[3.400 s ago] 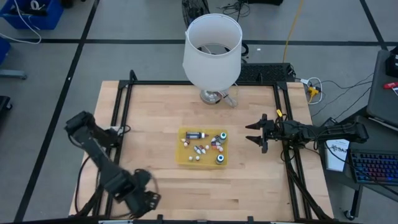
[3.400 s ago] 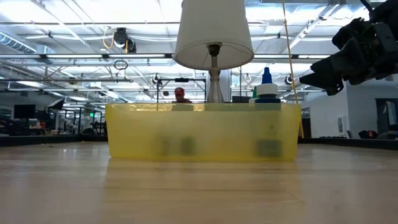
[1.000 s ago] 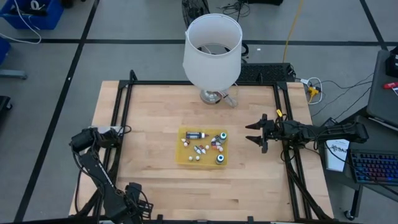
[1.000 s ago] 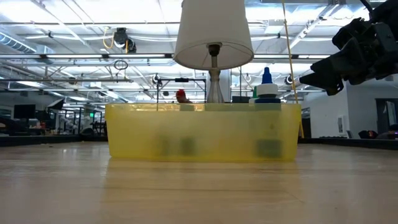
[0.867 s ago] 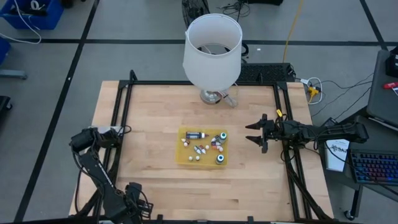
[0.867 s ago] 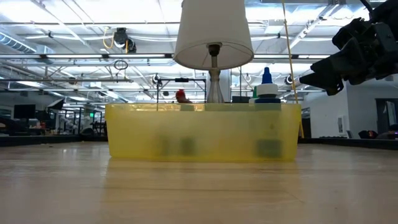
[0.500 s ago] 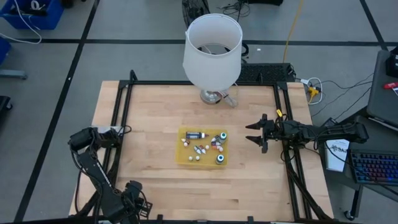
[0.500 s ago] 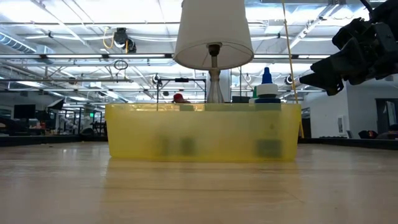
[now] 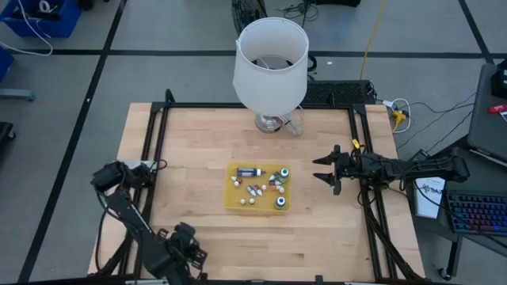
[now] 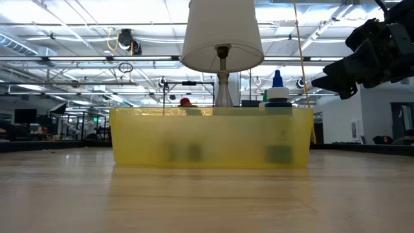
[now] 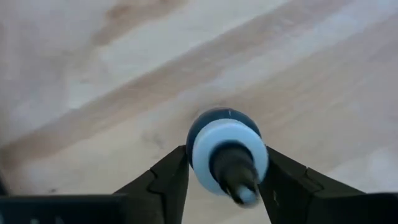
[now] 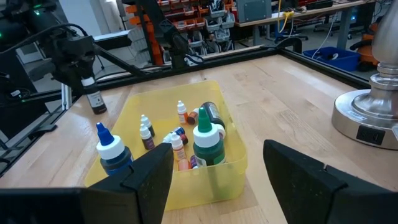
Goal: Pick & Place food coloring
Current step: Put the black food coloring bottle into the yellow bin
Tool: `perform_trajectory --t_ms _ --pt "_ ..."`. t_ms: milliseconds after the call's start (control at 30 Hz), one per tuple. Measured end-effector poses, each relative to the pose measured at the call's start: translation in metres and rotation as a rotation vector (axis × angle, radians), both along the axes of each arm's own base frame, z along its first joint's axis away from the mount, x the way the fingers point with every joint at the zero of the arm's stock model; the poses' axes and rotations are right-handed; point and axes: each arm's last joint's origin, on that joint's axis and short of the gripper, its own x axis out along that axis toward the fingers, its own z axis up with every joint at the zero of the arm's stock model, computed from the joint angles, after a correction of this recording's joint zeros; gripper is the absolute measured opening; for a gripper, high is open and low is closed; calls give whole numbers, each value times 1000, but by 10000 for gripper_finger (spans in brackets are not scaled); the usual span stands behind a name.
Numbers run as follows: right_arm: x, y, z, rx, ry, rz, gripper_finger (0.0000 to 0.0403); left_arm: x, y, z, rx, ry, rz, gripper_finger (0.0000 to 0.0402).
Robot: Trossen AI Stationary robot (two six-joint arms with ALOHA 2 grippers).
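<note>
A small dark-blue food coloring bottle [image 11: 217,121] with a white collar and dark nozzle stands upright near the table's near-left edge, also visible in the right wrist view [image 12: 94,101]. My left gripper [image 11: 227,167] [image 9: 188,255] points down over it, opening around it. Several more food coloring bottles [image 9: 261,186] stand and lie in the yellow tray [image 9: 230,199] at the table's middle, among them a green one [image 12: 205,140] and a blue one [image 12: 111,152]. My right gripper [image 9: 321,172] [image 12: 217,171] waits level and open to the right of the tray. My left gripper is around the bottle at its white collar [image 11: 200,155], just below the nozzle, one finger on each side. The fingers come from above, pointing down. The bottle is upright below them; whether its base touches the wood cannot be told.
A tall lamp with a big white shade [image 9: 270,55] stands at the far middle of the table, its metal base [image 12: 373,118] beyond the tray. A black frame rail [image 9: 154,158] runs around the tabletop. Bare wood lies to the left of and in front of the tray.
My left gripper has come down toward the table, and its wrist has rolled. The right arm has kept still.
</note>
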Motion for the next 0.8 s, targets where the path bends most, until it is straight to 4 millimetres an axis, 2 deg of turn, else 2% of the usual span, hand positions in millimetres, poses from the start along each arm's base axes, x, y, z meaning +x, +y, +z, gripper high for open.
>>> perform_trajectory --t_ms 467,600,800 --pt "0 0 0 0 0 0 238 27 22 -1 -43 89 -41 233" --pt "0 0 0 0 0 0 238 29 23 -1 -72 119 -46 227" --pt "0 0 0 0 0 0 238 28 22 -1 -83 122 -53 196"
